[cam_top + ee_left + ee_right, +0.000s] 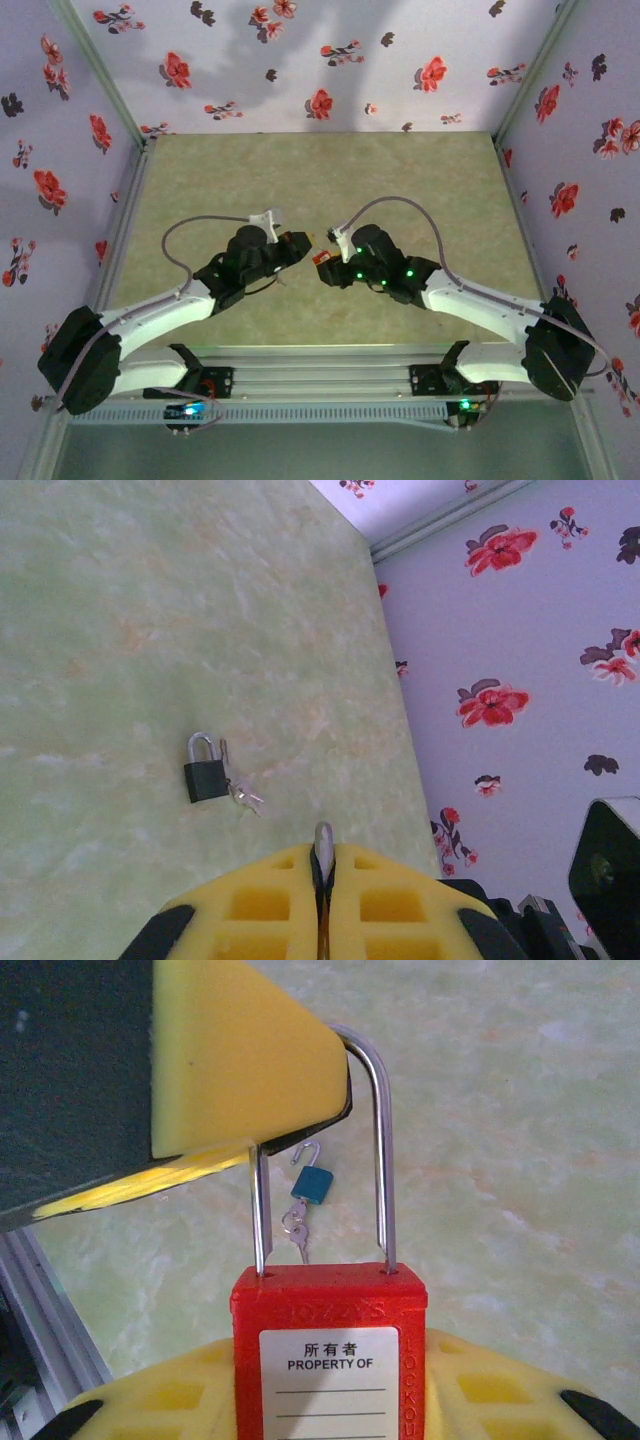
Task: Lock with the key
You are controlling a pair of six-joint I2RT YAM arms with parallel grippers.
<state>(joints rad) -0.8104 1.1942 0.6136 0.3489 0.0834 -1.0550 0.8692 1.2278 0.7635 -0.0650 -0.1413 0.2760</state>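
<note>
Red padlock (330, 1350) gripped by right claw (330, 1385), its shackle pinched in left claw (323, 862), one blue padlock (312, 1184), one black padlock (206, 777)

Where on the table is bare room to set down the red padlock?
Bare: the far half of the table, beyond the grippers. Crowded: the middle, where the left gripper on the shackle meets the right gripper holding the red padlock; a black padlock and a blue padlock lie nearby.

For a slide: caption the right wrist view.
Right gripper grips the red padlock; a small blue padlock lies on the table beyond.
</note>
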